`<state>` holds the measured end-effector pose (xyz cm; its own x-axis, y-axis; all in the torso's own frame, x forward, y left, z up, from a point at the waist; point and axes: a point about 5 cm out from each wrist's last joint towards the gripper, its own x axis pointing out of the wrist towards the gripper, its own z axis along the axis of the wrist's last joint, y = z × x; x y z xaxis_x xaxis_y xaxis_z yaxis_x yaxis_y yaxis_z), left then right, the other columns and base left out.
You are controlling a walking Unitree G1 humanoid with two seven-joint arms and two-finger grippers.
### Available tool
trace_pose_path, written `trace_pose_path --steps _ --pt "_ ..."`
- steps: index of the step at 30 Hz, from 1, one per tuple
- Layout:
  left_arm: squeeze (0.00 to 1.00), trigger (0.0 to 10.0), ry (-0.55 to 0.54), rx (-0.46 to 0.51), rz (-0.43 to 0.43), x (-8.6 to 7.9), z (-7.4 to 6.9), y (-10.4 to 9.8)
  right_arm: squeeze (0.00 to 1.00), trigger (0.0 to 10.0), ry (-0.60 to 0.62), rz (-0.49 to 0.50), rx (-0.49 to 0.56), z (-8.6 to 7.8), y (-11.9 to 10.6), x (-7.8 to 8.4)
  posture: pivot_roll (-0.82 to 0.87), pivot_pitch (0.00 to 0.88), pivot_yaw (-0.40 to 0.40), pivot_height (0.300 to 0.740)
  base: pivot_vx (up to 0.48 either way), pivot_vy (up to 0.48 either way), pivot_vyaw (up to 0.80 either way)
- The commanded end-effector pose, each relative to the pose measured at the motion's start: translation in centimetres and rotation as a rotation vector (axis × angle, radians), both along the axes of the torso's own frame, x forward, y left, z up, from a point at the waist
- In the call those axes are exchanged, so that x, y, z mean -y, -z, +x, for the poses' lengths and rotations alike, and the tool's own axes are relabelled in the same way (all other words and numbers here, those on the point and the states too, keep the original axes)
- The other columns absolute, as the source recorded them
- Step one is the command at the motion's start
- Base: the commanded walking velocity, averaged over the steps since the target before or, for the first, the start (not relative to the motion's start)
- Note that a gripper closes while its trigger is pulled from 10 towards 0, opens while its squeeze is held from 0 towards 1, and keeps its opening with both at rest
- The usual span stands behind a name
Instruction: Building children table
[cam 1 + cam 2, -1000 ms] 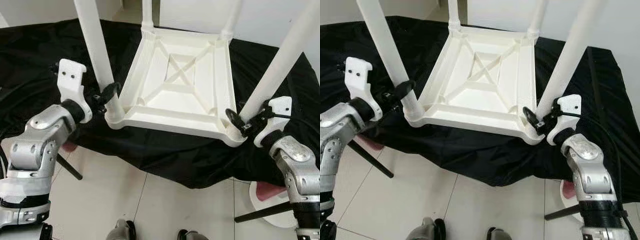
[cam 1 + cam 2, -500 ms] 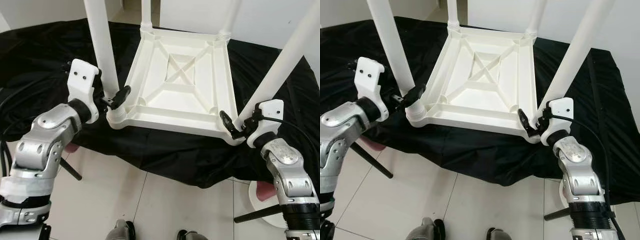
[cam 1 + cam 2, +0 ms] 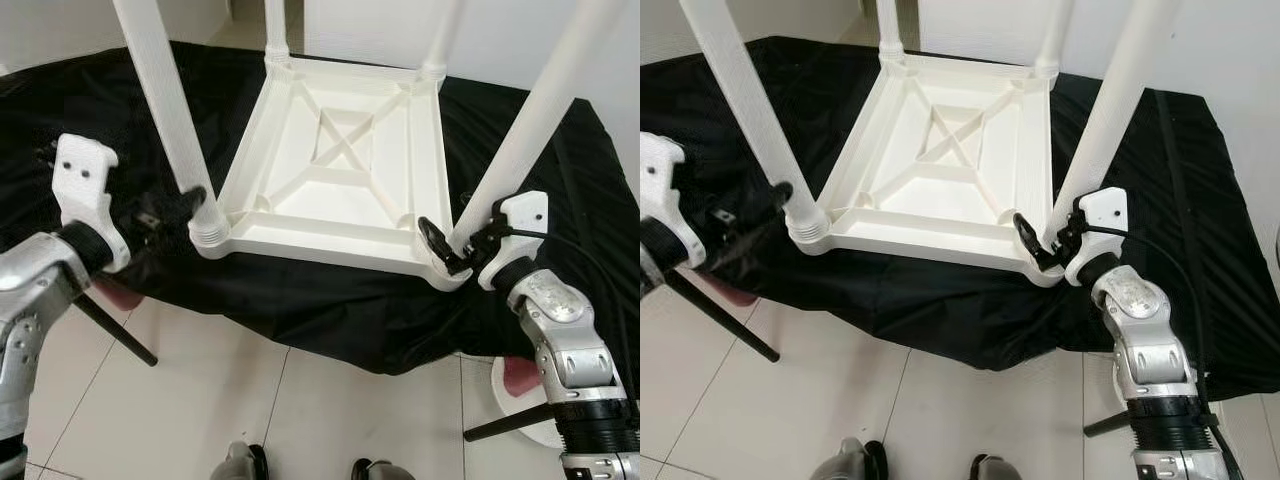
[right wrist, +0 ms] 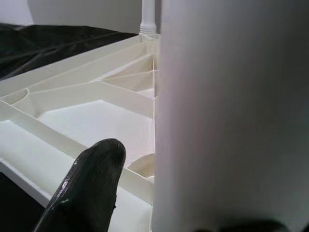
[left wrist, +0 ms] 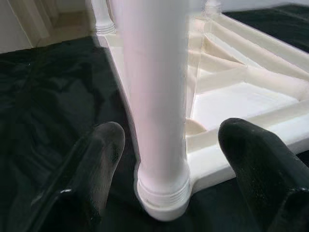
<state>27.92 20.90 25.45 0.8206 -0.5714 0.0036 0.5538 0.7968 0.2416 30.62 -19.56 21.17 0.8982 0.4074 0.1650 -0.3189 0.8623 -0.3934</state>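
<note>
A black cloth (image 3: 90,110) covers the bench, and on it lies the white children's table (image 3: 330,195), upside down with its ribbed underside up. Four legs stand in its corner sockets: near left leg (image 3: 165,120), near right leg (image 3: 525,140), and two far legs (image 3: 275,30) (image 3: 440,40). So assembly looks nearly done; the step in hand seems to be seating or tightening the two near legs.

The left end effector (image 5: 166,159) is open, its two fingers straddling the base of the near left leg without touching it. The right end effector (image 3: 450,245) sits at the base of the near right leg; one finger (image 4: 89,188) shows beside the leg, and I cannot tell its opening.

Next, each would likely need to close squarely on its leg before twisting or pressing.
</note>
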Motion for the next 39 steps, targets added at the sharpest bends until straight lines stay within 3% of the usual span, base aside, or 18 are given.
trace_pose_path --steps 1,2,3,6,11,14,15,17,20,23,29,30,33,34,38,39 --pt "0.00 10.0 0.062 -0.049 0.124 -0.2 -0.3 1.0 0.00 10.0 -0.035 -0.008 0.004 -0.1 -0.1 -0.6 -0.04 0.150 0.029 0.740 0.000 0.000 0.00" --pt "0.00 10.0 0.061 -0.057 0.147 -0.4 -0.5 1.1 0.00 10.0 -0.041 -0.007 0.001 -0.2 0.0 -0.7 -0.04 0.150 0.029 0.740 0.000 0.000 0.00" --pt "0.00 10.0 0.120 -0.073 0.126 -0.1 -1.0 1.1 0.00 10.0 -0.049 -0.009 -0.004 -0.3 0.1 -0.7 -0.04 0.149 0.031 0.740 0.000 0.000 0.00" --pt "0.00 10.0 0.164 -0.082 0.110 0.3 -1.4 1.0 0.00 10.0 -0.055 -0.012 -0.007 -0.3 0.1 -0.8 -0.04 0.148 0.030 0.740 0.000 0.000 0.00" --pt "0.00 10.0 0.323 -0.093 0.048 3.1 -2.3 0.5 0.00 10.0 -0.066 -0.001 -0.028 -0.1 0.3 -0.7 -0.04 0.148 0.026 0.740 0.000 0.000 0.00" --pt "0.00 10.0 0.353 -0.018 0.029 6.1 -0.2 -0.1 0.00 10.0 -0.134 0.012 -0.058 -0.1 0.7 -2.0 -0.04 0.145 0.024 0.740 0.000 0.000 0.00" --pt "0.00 10.0 0.353 -0.018 0.029 6.1 -0.2 -0.1 0.00 10.0 -0.134 0.012 -0.058 -0.1 0.7 -2.0 -0.04 0.145 0.024 0.740 0.000 0.000 0.00" --pt "0.00 10.0 0.327 -0.022 -0.003 6.8 1.4 -0.1 0.00 10.0 -0.189 0.018 -0.074 -0.4 1.1 -3.5 -0.05 0.137 0.028 0.740 0.000 0.000 0.00" --pt "0.00 10.0 0.452 -0.017 0.027 8.5 0.9 0.4 0.00 10.0 -0.231 0.039 -0.084 -1.1 1.7 -5.2 -0.05 0.137 0.028 0.740 0.000 0.000 0.00" --pt "0.00 10.0 0.444 -0.032 0.032 8.9 1.3 0.8 0.00 10.0 -0.203 0.039 -0.079 -0.9 1.9 -5.3 -0.06 0.136 0.029 0.740 0.000 0.000 0.00" --pt "0.00 10.0 0.436 -0.050 0.059 9.0 1.6 1.3 0.00 10.0 -0.165 0.026 -0.066 -0.6 1.9 -5.2 -0.06 0.136 0.029 0.740 0.000 0.000 0.00" --pt "0.00 10.0 0.424 -0.071 0.099 8.7 1.7 1.9 0.00 10.0 -0.138 0.023 -0.060 -0.3 1.8 -5.0 -0.06 0.131 0.030 0.740 0.000 0.000 0.00" --pt "0.00 10.0 0.370 -0.095 0.145 6.4 2.0 2.5 0.00 10.0 -0.183 0.017 -0.061 -0.4 1.1 -4.4 -0.06 0.127 0.033 0.740 0.000 0.000 0.00" --pt "0.00 10.0 0.323 -0.076 0.064 4.4 1.8 1.1 0.00 10.0 -0.238 -0.013 -0.068 -0.8 0.6 -4.0 -0.06 0.127 0.033 0.740 0.000 0.000 0.00" --pt "0.00 10.0 0.323 -0.047 -0.023 3.6 1.2 -0.4 0.00 10.0 -0.242 -0.038 -0.067 -0.8 0.3 -3.6 -0.06 0.126 0.035 0.740 0.000 0.000 0.00" --pt "0.00 10.0 0.344 -0.052 0.023 3.0 -0.3 -0.2 0.00 10.0 -0.220 -0.050 -0.054 -0.3 -0.1 -3.1 -0.06 0.125 0.034 0.740 0.000 0.000 0.00"
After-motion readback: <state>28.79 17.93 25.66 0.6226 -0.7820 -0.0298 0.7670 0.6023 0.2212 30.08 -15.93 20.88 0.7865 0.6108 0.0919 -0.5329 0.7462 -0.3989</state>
